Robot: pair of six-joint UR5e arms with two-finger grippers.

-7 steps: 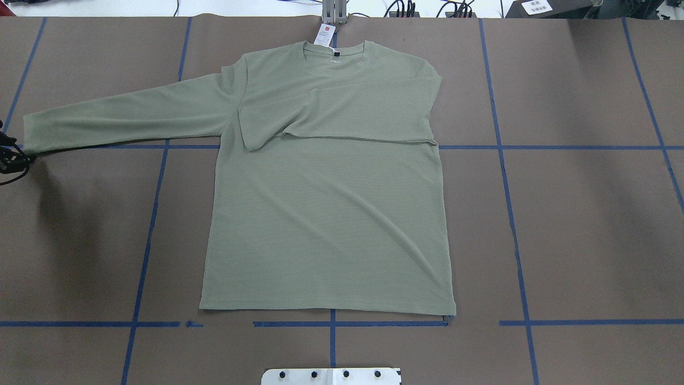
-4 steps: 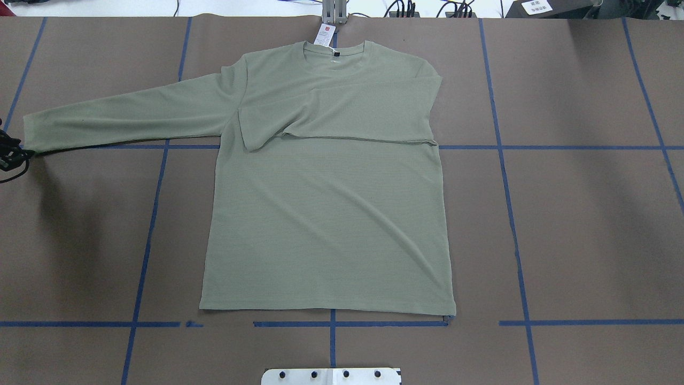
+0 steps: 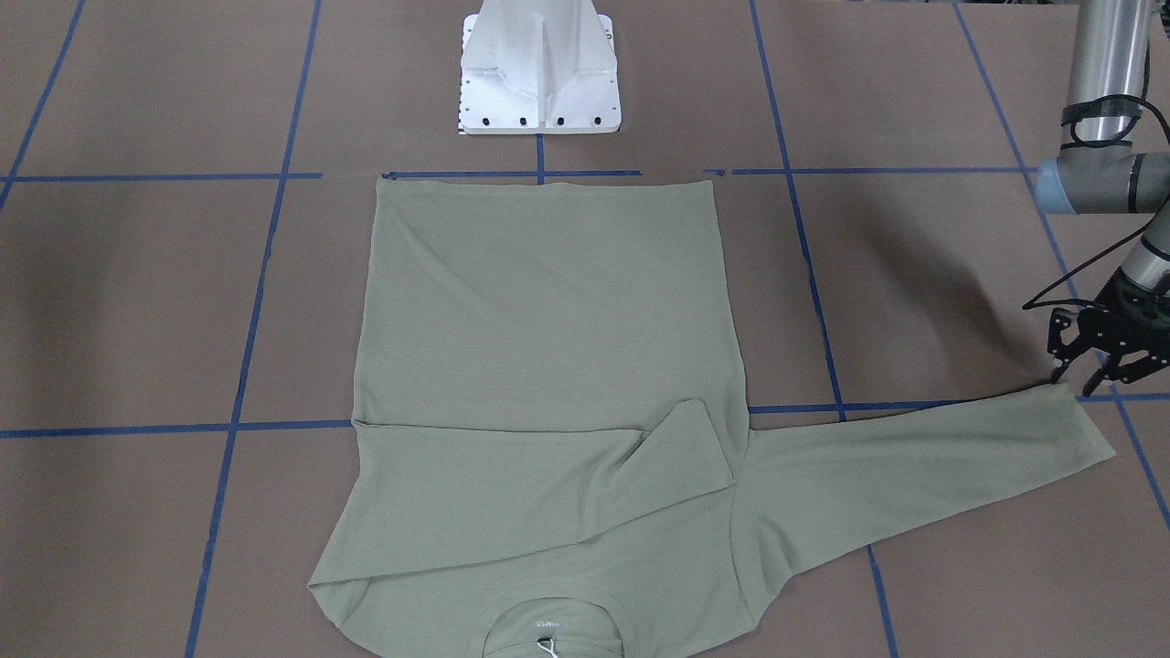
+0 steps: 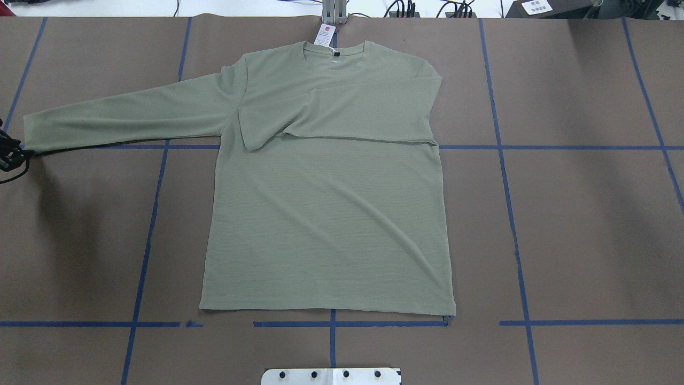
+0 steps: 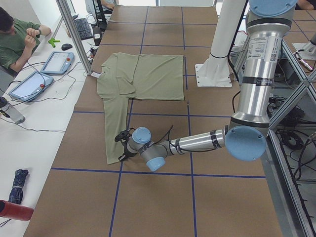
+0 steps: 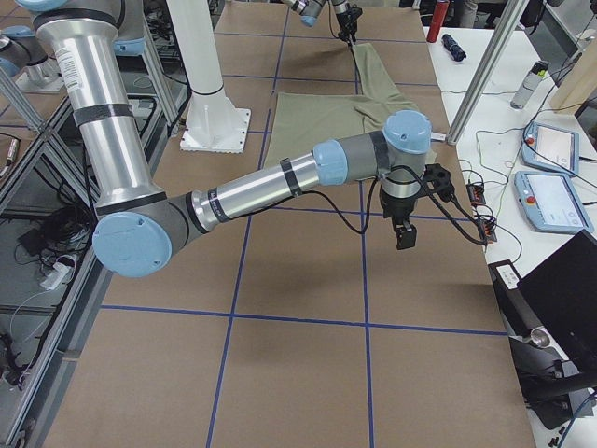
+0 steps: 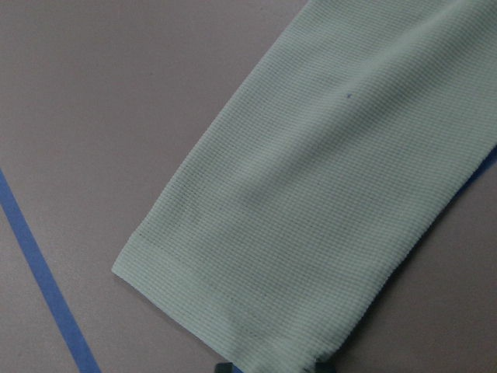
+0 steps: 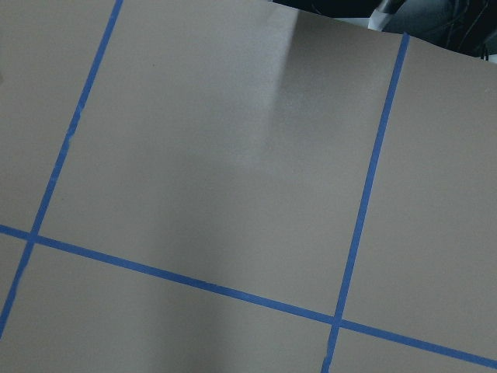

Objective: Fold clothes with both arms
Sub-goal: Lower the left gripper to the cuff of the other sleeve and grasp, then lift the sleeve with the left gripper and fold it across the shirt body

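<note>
The sage-green shirt [image 4: 326, 224] lies flat, chest up, collar at the far edge with a white hang tag [image 4: 324, 35]. One sleeve [image 4: 331, 115] is folded across the chest. The other sleeve stretches out to the robot's left, ending in its cuff [image 4: 32, 131]. My left gripper [image 3: 1083, 376] is open, low at the cuff's near corner; in the left wrist view the cuff [image 7: 233, 311] reaches down between its fingertips [image 7: 224, 366]. My right gripper [image 6: 407, 238] hangs above bare table well to the shirt's right. It is open.
Blue tape lines [image 4: 502, 147] grid the brown table. The white base pedestal [image 3: 539, 68] stands just behind the shirt's hem. Beyond the far edge is a white bench with teach pendants [image 6: 550, 145], cables and a seated person [image 5: 19, 39].
My left gripper has crept a little toward the cuff's corner. The shirt has not shifted.
</note>
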